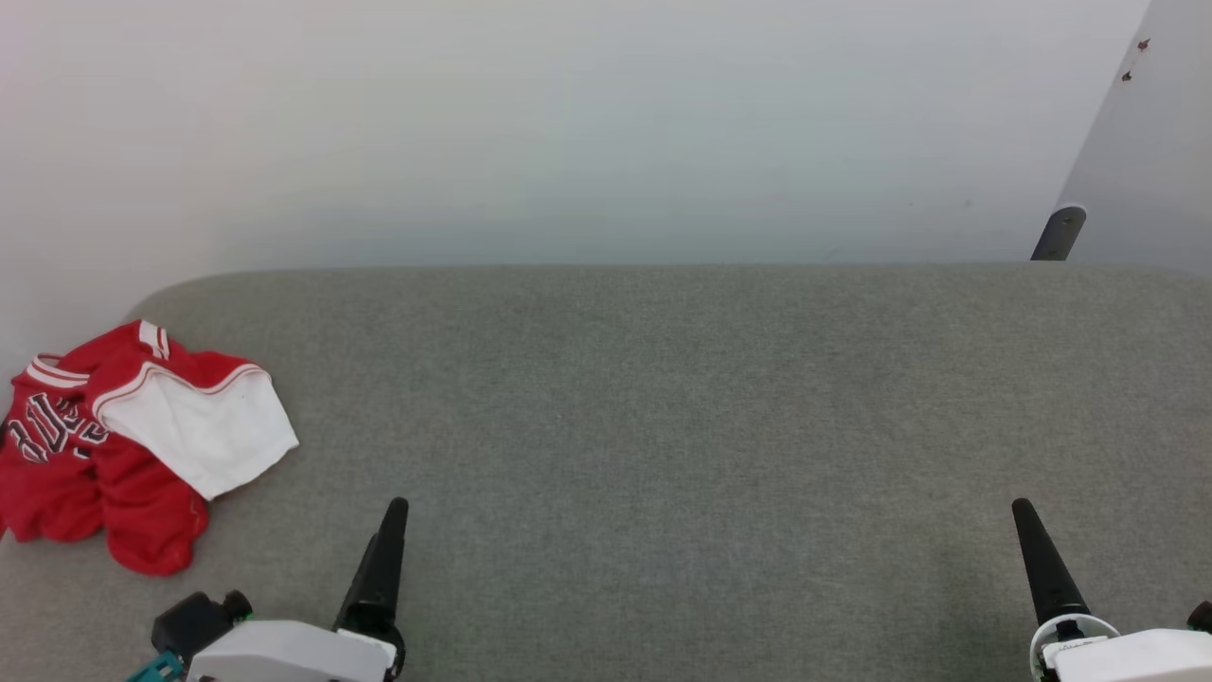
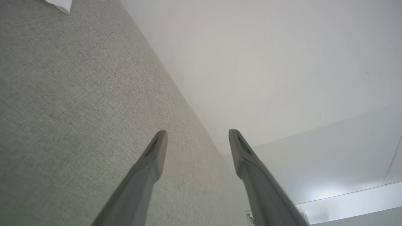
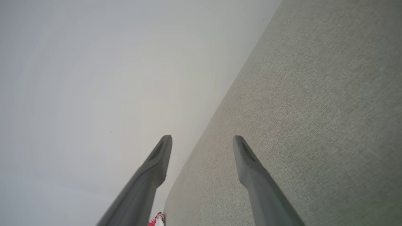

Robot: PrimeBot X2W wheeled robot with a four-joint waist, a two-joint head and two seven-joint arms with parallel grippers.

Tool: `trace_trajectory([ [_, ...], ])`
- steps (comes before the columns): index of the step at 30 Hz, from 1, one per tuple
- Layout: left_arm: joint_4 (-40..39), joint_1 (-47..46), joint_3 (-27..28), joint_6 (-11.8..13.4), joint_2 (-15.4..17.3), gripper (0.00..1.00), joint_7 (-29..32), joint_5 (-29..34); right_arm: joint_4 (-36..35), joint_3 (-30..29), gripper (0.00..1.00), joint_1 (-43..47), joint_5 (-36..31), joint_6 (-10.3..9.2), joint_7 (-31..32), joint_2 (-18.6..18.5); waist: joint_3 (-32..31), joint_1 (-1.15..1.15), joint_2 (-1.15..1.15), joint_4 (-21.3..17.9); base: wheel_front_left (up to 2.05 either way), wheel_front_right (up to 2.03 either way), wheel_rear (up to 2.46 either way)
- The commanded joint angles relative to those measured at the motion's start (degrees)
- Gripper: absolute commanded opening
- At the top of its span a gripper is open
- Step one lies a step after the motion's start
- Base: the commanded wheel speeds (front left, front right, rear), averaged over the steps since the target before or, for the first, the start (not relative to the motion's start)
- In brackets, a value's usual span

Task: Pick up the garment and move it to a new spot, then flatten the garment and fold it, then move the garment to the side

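The garment (image 1: pixel 133 440) lies crumpled at the far left of the grey cloth-covered table (image 1: pixel 663 398). It is red, with a white sleeve spread on top and dark lettering showing at its left. My left gripper (image 2: pixel 198 135) stands open and empty above the table. One of its dark fingers (image 1: pixel 383 564) shows near the front edge, to the right of the garment and apart from it. A white corner of the garment (image 2: pixel 61 4) shows in the left wrist view. My right gripper (image 3: pixel 202 139) is open and empty, and its finger (image 1: pixel 1042 559) shows at the lower right. A small piece of the garment (image 3: pixel 157 220) appears low in the right wrist view.
A pale wall rises behind the table's rounded far edge. A dark post (image 1: pixel 1059 234) and a slanted light panel (image 1: pixel 1146 142) stand at the back right. Bare grey surface stretches from the garment across to the right side.
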Motion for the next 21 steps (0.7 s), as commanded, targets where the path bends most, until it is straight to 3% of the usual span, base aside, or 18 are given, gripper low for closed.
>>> trace_trajectory([
  [1,-0.69,-1.14,-0.72,0.45,0.90,1.00,-0.69,1.94,-1.03,0.03,1.00,-0.05,-2.31,0.03,-0.24,-0.47,-0.10,0.00,0.00,0.00,0.00,0.00,0.00],
  [21,0.95,-3.10,-7.96,5.46,5.90,1.00,-4.98,24.50,-2.33,-0.63,1.00,0.94,-29.67,0.03,-0.90,-1.47,-1.32,0.00,0.00,0.03,0.00,0.00,0.00],
])
